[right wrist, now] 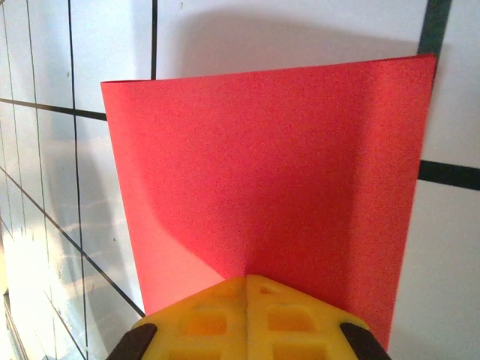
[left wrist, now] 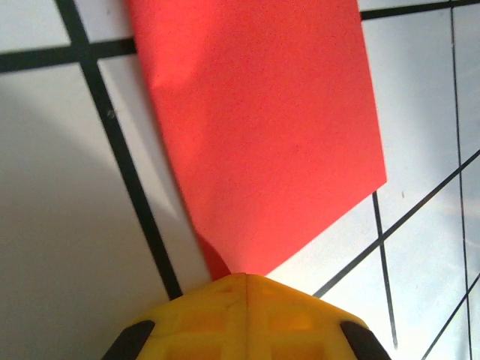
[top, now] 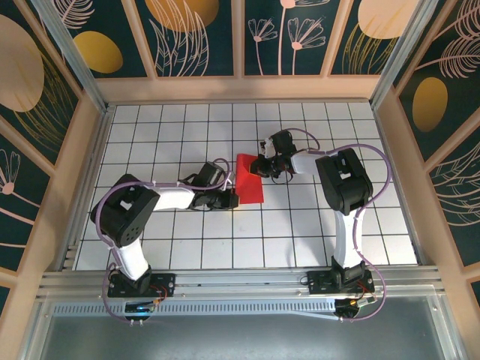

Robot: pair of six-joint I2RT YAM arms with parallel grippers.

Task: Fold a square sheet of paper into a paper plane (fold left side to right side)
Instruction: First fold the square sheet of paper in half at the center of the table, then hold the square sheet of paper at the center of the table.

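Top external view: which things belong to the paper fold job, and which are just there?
Job:
- square sheet of paper, red
- left gripper, shut and pressing on the paper's edge
- right gripper, shut and pressing on top of the paper

Not the job (all fixtures):
- gridded table
- patterned walls
- metal front rail

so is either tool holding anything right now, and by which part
neither, both only press on the red paper: left tool presses at a corner, right tool presses on its face
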